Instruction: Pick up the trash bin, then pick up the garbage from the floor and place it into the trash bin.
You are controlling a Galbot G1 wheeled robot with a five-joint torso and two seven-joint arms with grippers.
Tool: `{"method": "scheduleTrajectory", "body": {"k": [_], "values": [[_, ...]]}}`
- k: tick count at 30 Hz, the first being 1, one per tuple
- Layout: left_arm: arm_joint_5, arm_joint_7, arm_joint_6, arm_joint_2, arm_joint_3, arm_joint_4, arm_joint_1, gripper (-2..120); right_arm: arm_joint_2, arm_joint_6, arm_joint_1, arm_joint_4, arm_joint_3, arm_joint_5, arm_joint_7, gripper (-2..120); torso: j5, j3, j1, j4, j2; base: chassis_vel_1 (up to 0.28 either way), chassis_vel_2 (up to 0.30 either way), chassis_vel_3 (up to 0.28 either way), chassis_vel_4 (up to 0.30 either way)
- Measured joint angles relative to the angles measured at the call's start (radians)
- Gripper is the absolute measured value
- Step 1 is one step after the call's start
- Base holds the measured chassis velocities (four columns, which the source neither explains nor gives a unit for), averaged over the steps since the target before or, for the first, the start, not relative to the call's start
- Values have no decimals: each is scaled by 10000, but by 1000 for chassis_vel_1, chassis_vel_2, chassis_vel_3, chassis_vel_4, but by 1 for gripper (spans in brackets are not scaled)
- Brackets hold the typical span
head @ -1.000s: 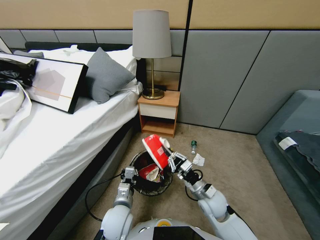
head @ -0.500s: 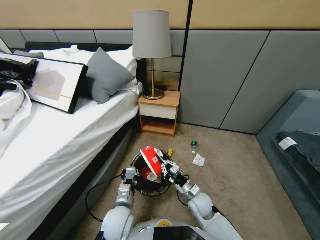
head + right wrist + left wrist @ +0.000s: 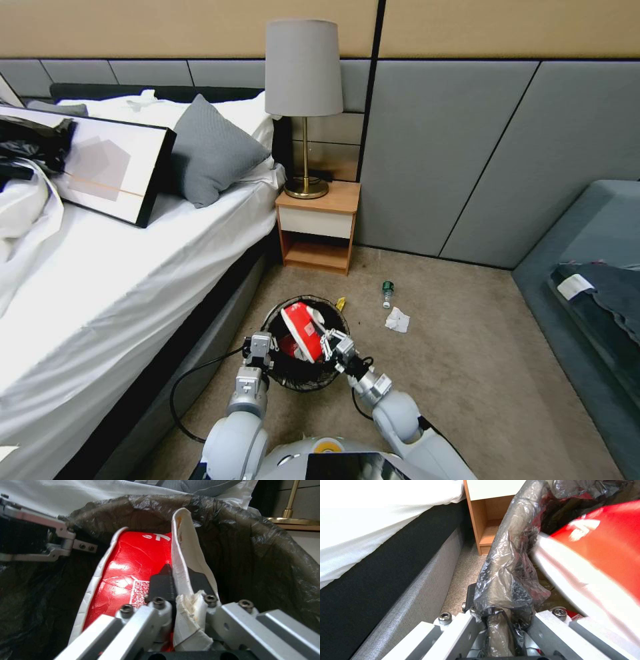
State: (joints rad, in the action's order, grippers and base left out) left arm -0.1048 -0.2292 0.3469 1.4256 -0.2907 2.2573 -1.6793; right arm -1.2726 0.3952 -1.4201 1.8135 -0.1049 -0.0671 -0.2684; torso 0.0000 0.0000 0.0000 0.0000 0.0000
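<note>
Bin w/ black liner is held up off carpet beside bed, your L gripper is clamping its rim, and your R gripper is pinching red-white carton inside its mouth

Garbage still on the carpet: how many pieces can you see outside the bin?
3: a green-capped bottle, a white tissue wad nearer the robot than the bottle, and a yellow wrapper at the trash bin's far rim. More may lie hidden behind the bin.
</note>
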Motion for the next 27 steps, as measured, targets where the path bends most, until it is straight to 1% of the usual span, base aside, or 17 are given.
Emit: {"method": "scheduleTrajectory", "body": {"k": [2, 3, 4, 6, 7, 8, 10, 11, 12, 13, 14, 16, 17, 20, 22, 23, 27], "values": [[9, 0, 0, 0, -3, -3, 12, 2, 6, 0, -18, 0, 11, 14, 21, 21, -1, 0, 0, 0, 0, 0, 0, 0, 0], [9, 0, 0, 0, -3, -3, 12, 2, 6, 0, -18, 0, 11, 14, 21, 21, -1, 0, 0, 0, 0, 0, 0, 0, 0], [15, 0, 0, -1, -5, -16, 39, 2, 11, 0, -31, 0, 15, 31, 32, 29, 0, 0, 0, -1, 0, 0, 0, 0, 0], [20, -1, 0, -1, -6, -28, 60, 2, 13, 0, -37, 2, 15, 42, 39, 36, 0, 0, 0, 0, 0, 0, 0, 0, 0], [20, -1, 0, -1, -6, -28, 60, 2, 13, 0, -37, 2, 15, 42, 39, 36, 0, 0, 0, 0, 0, 0, 0, 0, 0], [27, -1, 0, 0, -4, -44, 72, 2, 12, 3, -50, 6, 10, 54, 58, 44, -1, 0, 0, 0, 0, 0, 0, 0, 0], [28, -1, 0, 2, -3, -56, 77, 2, 10, 3, -60, 7, 9, 66, 73, 47, -1, 0, 0, 0, 0, 0, 0, 0, 0], [28, -2, 0, 4, -2, -77, 82, 2, 4, 6, -83, 10, 9, 89, 88, 54, 0, 0, 0, 0, 0, 0, 0, 0, 0], [28, -2, 0, 4, -2, -79, 83, 2, 4, 7, -95, 12, 9, 97, 92, 58, 0, 0, 0, 0, 0, 0, 0, 0, 0], [28, -2, 0, 4, 0, -80, 84, 2, 9, 11, -123, 30, 9, 117, 97, 66, 0, 0, 0, 0, 0, 0, 0, 0, 0], [28, -2, 0, 4, 0, -80, 84, 2, 9, 11, -123, 30, 9, 117, 97, 66, 0, 0, 0, 0, 0, 0, 0, 0, 0], [29, -2, 2, -9, 4, -80, 84, 2, 47, 11, -145, 71, 8, 128, 98, 75, 0, 0, 0, 0, 0, 0, 0, 0, 0], [29, -2, 2, -9, 4, -80, 84, 2, 47, 11, -145, 71, 8, 128, 98, 75, 0, 0, 0, 0, 0, 0, 0, 0, 0], [30, -2, 6, -17, 8, -69, 83, 2, 149, 6, -181, 182, -25, 133, 106, 91, 0, 0, 0, 0, 0, 0, 0, 0, 0], [29, -1, 7, -17, 13, -67, 83, 2, 160, 4, -184, 198, -30, 133, 107, 92, 0, 0, 0, -1, 0, 0, 0, 0, 0], [30, 0, 13, -19, 24, -65, 83, 2, 185, -1, -195, 240, -52, 132, 111, 99, 0, 0, 0, 0, 0, 0, 0, 0, 0], [31, 3, 20, -37, 25, -58, 84, 2, 217, -4, -230, 345, -65, 136, 132, 100, 0, 0, 0, -1, 0, 0, 0, 0, 0]]}}
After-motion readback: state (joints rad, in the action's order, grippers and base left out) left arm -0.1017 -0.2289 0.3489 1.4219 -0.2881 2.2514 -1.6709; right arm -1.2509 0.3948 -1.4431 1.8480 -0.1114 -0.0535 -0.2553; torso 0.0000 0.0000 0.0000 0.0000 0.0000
